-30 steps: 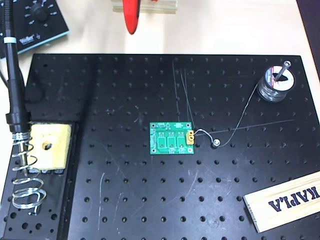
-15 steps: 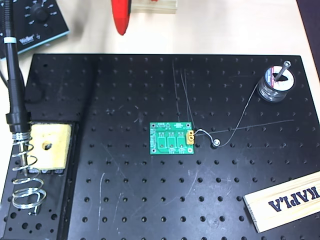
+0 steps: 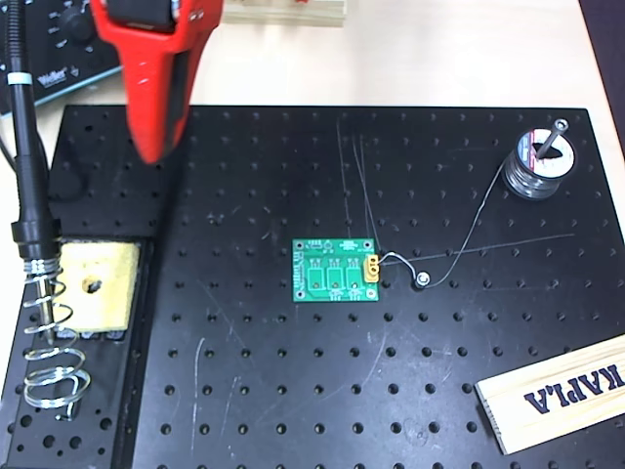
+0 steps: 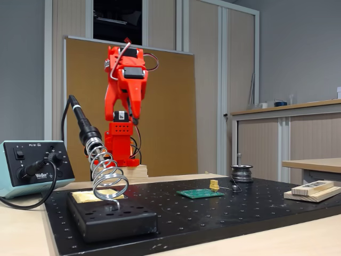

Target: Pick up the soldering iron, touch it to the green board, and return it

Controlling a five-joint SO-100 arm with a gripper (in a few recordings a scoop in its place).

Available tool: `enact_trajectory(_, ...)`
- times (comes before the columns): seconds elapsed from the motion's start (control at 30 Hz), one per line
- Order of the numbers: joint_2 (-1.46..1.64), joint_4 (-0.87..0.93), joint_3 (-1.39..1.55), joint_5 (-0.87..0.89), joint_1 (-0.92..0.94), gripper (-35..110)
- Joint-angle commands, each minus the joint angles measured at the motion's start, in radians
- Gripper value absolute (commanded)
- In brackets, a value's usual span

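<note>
The soldering iron (image 3: 23, 166) rests in its silver coil stand (image 3: 49, 342) at the left edge of the overhead view, tip down in the spring, cable leading off the top. In the fixed view the soldering iron (image 4: 84, 127) leans up and left out of the coil. Near the plate's middle the green board (image 3: 337, 271) lies flat with its yellow connector on the right edge; the fixed view shows the green board (image 4: 201, 193) low on the plate. My red gripper (image 3: 154, 147) hangs high over the plate's back left corner, jaws together and holding nothing. The gripper (image 4: 131, 114) is right of the iron and above it.
A black perforated plate (image 3: 391, 391) covers the table. A yellow sponge (image 3: 93, 285) sits in the stand's tray. The soldering station (image 3: 68, 39) is at the back left. A solder spool (image 3: 535, 166) stands at the back right, its wire trailing to the board. A wooden block (image 3: 557, 391) lies at the front right.
The red gripper has swung left from the top centre and reached further into the overhead view, now over the plate's back left corner. Nothing else has moved.
</note>
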Motion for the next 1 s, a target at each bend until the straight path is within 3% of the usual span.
enact_trajectory(0.0, -0.014, -0.084, -0.015, -0.084, 0.058, 15)
enact_trajectory(0.47, -0.132, -0.225, -0.032, -0.408, 0.173, 23)
enact_trajectory(0.97, -0.169, -0.252, -0.023, -0.468, 0.224, 23)
